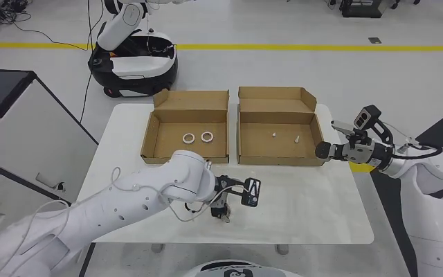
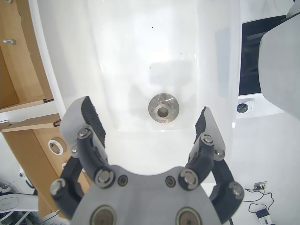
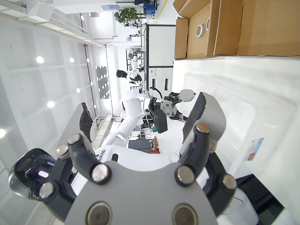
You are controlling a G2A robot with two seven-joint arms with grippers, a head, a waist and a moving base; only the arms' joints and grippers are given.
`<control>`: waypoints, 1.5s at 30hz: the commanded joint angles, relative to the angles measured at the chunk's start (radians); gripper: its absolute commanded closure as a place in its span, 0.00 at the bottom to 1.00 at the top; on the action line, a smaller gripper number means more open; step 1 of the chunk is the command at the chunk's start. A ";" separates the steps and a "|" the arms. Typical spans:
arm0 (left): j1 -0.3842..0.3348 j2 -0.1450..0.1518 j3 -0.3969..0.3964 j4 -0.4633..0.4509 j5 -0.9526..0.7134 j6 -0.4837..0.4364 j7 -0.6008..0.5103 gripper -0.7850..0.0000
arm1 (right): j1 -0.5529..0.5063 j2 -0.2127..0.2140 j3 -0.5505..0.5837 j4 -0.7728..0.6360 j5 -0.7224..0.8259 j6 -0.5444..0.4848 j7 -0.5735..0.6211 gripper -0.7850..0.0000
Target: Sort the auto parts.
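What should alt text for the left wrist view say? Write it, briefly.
The left gripper, jaws open, hovers over a round metal flange on the white table. Beside it, an open cardboard box holds a white ring.

Silver flange (image 2: 163,111); white table (image 1: 311,208); brown cardboard boxes (image 1: 147,138) (image 1: 277,93); black ribbed tool pads (image 2: 92,118).

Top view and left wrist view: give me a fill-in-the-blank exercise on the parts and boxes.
1. The left gripper, above the metal flange, is ___, not shut.
2. One cardboard box holds ___ white rings.
3. The flange lies on the ___, outside that box.
Missing: open; two; table.
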 commanded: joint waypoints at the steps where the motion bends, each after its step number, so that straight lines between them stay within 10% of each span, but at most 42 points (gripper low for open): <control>1: 0.001 0.002 0.003 0.006 0.004 -0.004 0.005 0.04 | 0.000 0.000 0.000 0.000 0.000 0.000 0.000 0.00; 34: -0.052 0.003 0.101 0.124 -0.050 -0.022 0.022 0.27 | 0.000 0.000 0.000 0.000 0.000 0.000 0.000 0.00; 45: -0.080 -0.053 0.146 0.170 -0.061 -0.012 0.026 0.36 | 0.000 0.000 0.000 0.000 0.000 0.000 0.000 0.00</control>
